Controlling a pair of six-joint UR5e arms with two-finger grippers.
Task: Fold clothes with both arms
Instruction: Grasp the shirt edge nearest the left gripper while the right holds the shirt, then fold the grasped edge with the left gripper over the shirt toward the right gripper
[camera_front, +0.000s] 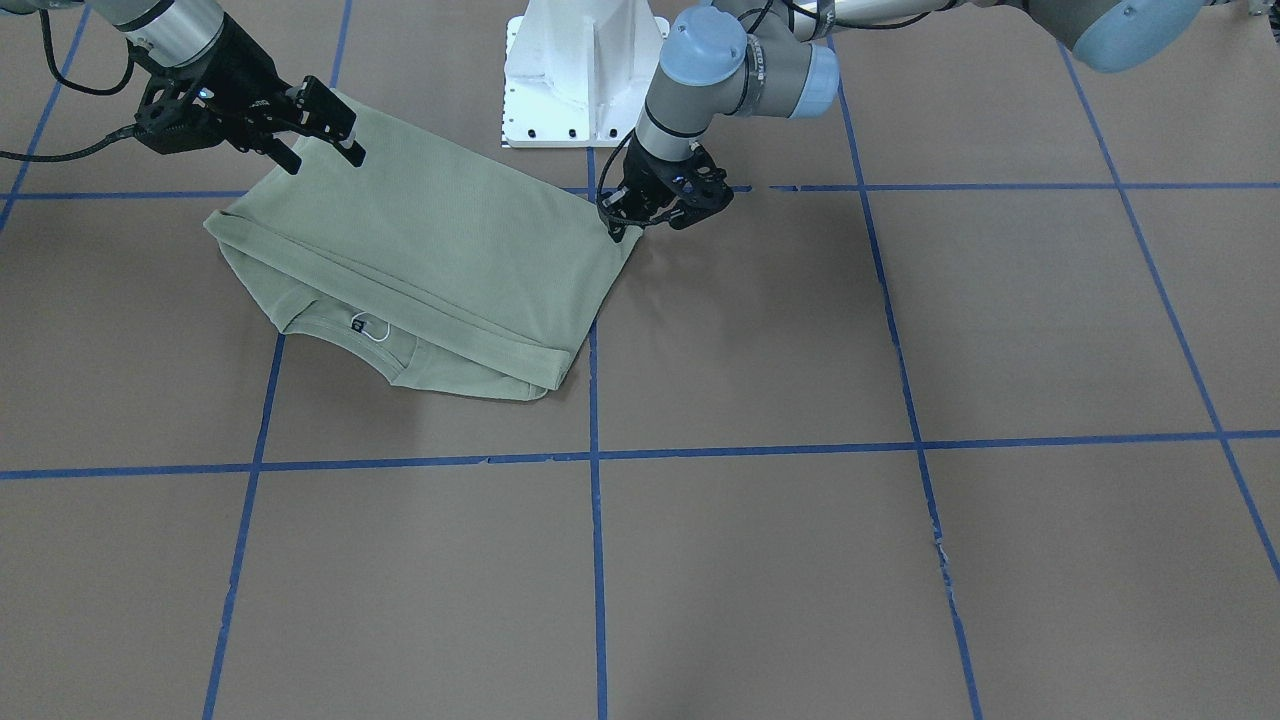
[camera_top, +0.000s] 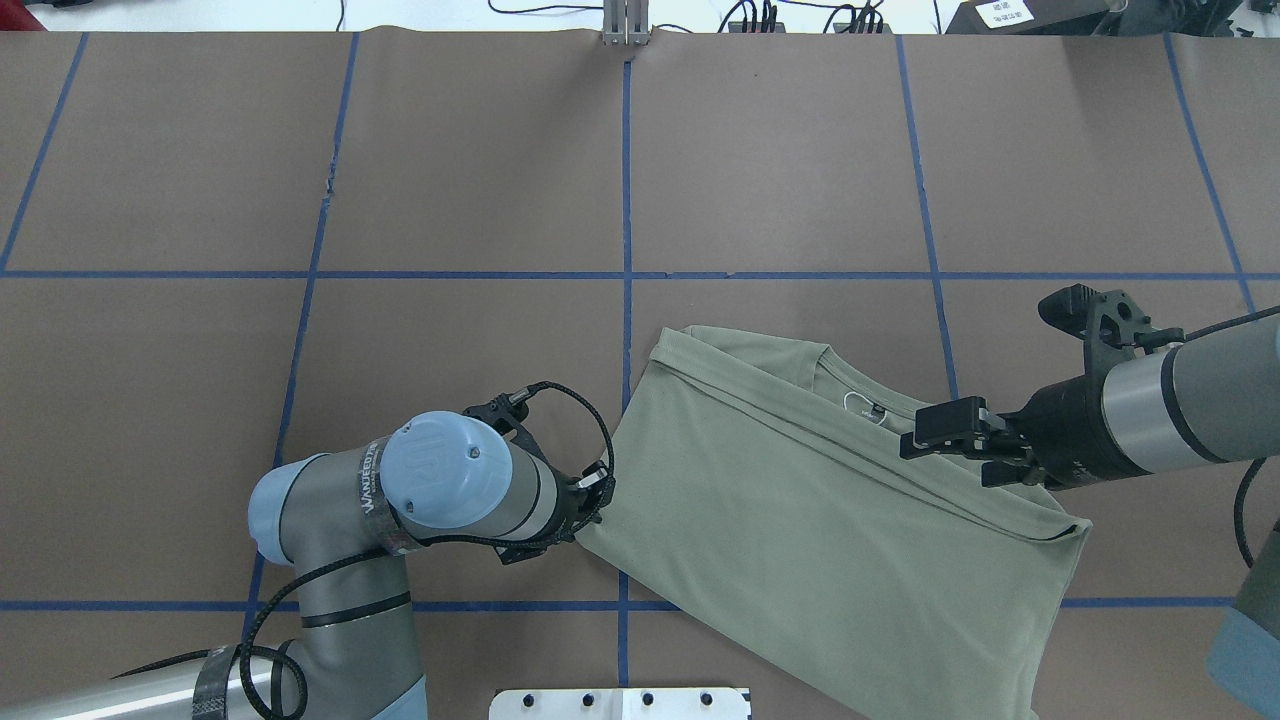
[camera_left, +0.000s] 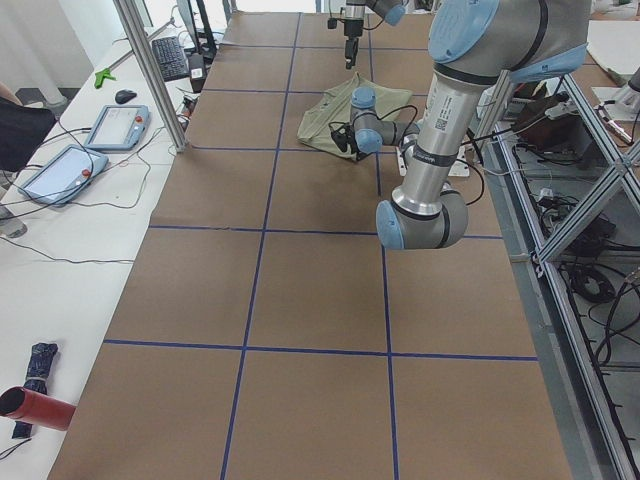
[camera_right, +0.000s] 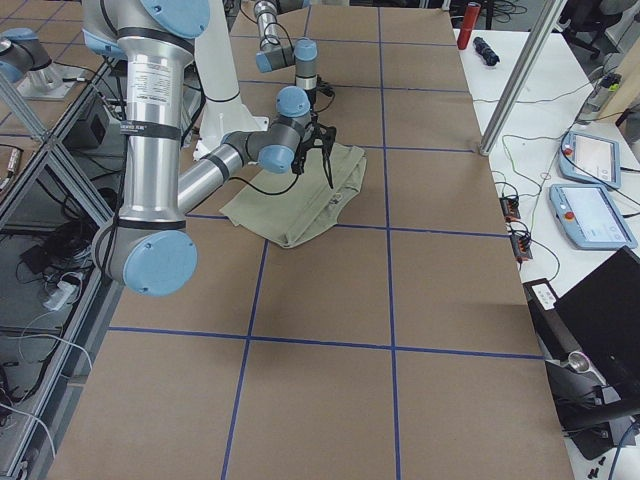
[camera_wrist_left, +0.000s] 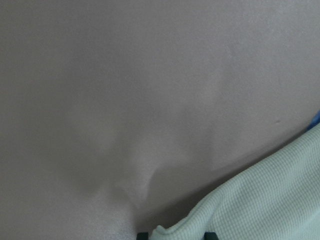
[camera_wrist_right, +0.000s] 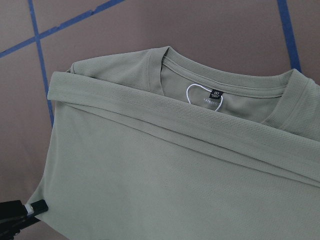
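Observation:
The clothes are one sage-green shirt (camera_front: 430, 250) (camera_top: 820, 520) lying folded on the brown table, collar and black neck label (camera_front: 358, 323) (camera_wrist_right: 216, 93) showing under a folded-over band. My left gripper (camera_front: 615, 228) (camera_top: 590, 500) sits low at the shirt's corner near the robot, and the left wrist view shows that corner (camera_wrist_left: 260, 205) slightly raised between its fingertips (camera_wrist_left: 210, 235), so it reads as closing on the fabric. At the opposite side my right gripper (camera_front: 320, 135) (camera_top: 975, 372) hovers above the shirt's edge with its jaws wide apart, holding nothing; the left gripper's fingertips show at the bottom left of its wrist view.
The white pedestal base (camera_front: 585, 70) (camera_top: 620, 700) stands just behind the shirt. Blue tape lines (camera_front: 595, 560) grid the table. A side bench with tablets (camera_left: 115, 125) and an aluminium post (camera_left: 150, 70) borders the operators' side.

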